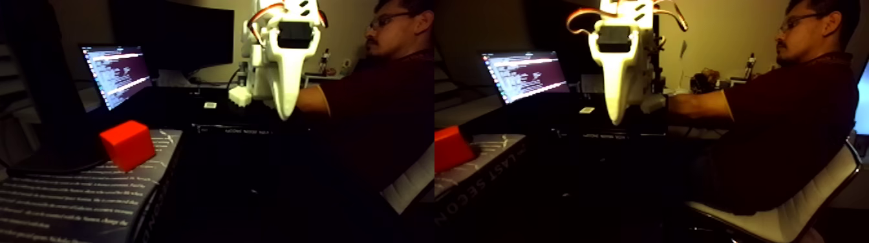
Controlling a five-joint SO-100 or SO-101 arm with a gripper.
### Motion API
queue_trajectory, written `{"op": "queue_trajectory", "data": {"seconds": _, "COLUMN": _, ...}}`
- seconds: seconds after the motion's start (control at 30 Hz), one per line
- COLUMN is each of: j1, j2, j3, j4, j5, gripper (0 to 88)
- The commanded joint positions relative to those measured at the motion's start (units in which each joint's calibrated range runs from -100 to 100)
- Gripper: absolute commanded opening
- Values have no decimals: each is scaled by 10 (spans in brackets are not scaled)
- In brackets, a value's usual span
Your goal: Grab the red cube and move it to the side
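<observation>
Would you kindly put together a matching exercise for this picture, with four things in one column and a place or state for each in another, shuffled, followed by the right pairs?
Things:
1. the red cube
2. the claw
3. the laptop
4. the person

Places or states:
A. seated at the right of each half of the fixed view, facing left
B. lit screen with lines of text, behind the cube
C. resting on a book with printed text
D. white, hanging point down, up off the book and apart from the cube

Pairs: 1-C, 2-D, 3-B, 4-A
</observation>
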Motion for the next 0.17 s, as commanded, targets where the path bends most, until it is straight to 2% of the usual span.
{"op": "queue_trajectory", "data": {"seconds": 0.0, "j1": 2, "j2": 1, "j3": -2, "j4": 4, "j5": 2, "gripper": 6}}
{"op": "queue_trajectory", "data": {"seconds": 0.13, "j1": 2, "j2": 1, "j3": -2, "j4": 4, "j5": 2, "gripper": 6}}
